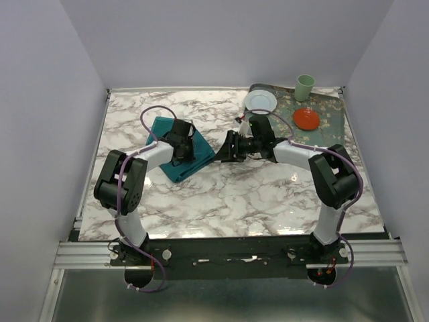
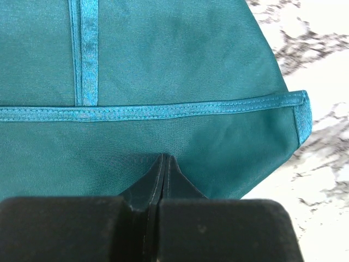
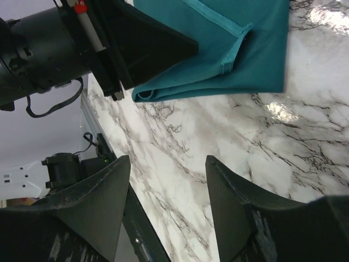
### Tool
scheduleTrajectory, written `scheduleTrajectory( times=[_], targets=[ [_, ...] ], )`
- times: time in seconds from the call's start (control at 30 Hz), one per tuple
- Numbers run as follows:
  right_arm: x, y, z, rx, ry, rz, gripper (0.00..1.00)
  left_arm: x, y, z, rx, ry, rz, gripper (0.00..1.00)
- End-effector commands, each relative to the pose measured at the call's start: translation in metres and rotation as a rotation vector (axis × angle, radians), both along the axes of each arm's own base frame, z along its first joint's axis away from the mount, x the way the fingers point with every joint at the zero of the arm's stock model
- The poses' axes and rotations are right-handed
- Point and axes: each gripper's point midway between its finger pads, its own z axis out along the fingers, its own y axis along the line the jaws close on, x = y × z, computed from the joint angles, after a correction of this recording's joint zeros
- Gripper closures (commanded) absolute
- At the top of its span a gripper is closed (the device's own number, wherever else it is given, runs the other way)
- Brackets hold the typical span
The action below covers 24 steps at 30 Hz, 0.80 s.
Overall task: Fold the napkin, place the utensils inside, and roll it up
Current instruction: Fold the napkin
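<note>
The teal napkin (image 1: 175, 161) lies folded on the marble table (image 1: 255, 194), left of centre. My left gripper (image 1: 186, 147) is over it with its jaws shut; in the left wrist view the closed tips (image 2: 163, 159) rest on the flat cloth (image 2: 163, 60), near a stitched hem. No cloth shows between them. My right gripper (image 1: 226, 149) is open and empty just right of the napkin's right corner. In the right wrist view the right gripper (image 3: 166, 161) hangs over bare marble, with the napkin (image 3: 245, 54) ahead of it. I cannot make out the utensils.
A patterned grey-green tray (image 1: 330, 107) sits at the back right with a white plate (image 1: 260, 100), a red plate (image 1: 305, 119) and a green cup (image 1: 305, 87). White walls enclose the table.
</note>
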Motion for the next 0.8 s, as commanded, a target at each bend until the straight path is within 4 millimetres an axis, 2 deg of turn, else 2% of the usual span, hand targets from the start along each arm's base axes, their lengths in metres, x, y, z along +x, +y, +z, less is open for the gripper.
scheduleTrajectory(
  times=[0.0,0.17,0.27,0.37,0.47,0.5,0.53,0.63,0.67,0.73,0.77],
  targets=[
    [0.01,-0.018,0.003,-0.089,-0.09,-0.037,0.34,-0.045,-0.014,-0.025,-0.01,0.12,-0.03,1.0],
    [0.016,-0.032,0.003,-0.163,-0.137,-0.056,0.34,-0.07,-0.041,-0.023,-0.03,0.126,-0.093,1.0],
    [0.017,-0.039,0.002,-0.209,-0.17,-0.055,0.34,-0.081,-0.049,-0.019,-0.039,0.131,-0.121,0.99],
    [0.018,-0.045,0.003,-0.243,-0.199,-0.057,0.34,-0.087,-0.053,-0.007,-0.063,0.112,-0.132,0.93],
    [0.019,-0.047,0.005,-0.257,-0.215,-0.051,0.34,-0.087,-0.053,0.019,-0.084,0.07,-0.139,0.89],
    [0.02,-0.047,0.007,-0.257,-0.22,-0.05,0.34,-0.085,-0.053,0.027,-0.086,0.053,-0.14,0.87],
    [0.021,-0.047,0.008,-0.259,-0.22,-0.05,0.34,-0.083,-0.053,0.04,-0.094,0.024,-0.142,0.79],
    [0.023,-0.043,0.01,-0.245,-0.213,-0.042,0.34,-0.068,-0.045,0.067,-0.095,-0.032,-0.105,0.7],
    [0.022,-0.041,0.007,-0.242,-0.202,-0.036,0.34,-0.062,-0.042,0.075,-0.102,-0.04,-0.088,0.71],
    [0.025,-0.036,0.011,-0.221,-0.196,-0.027,0.34,-0.052,-0.037,0.075,-0.104,-0.039,-0.073,0.75],
    [0.027,-0.035,0.01,-0.222,-0.191,-0.03,0.34,-0.041,-0.027,0.078,-0.1,-0.044,-0.035,0.78]
  ],
)
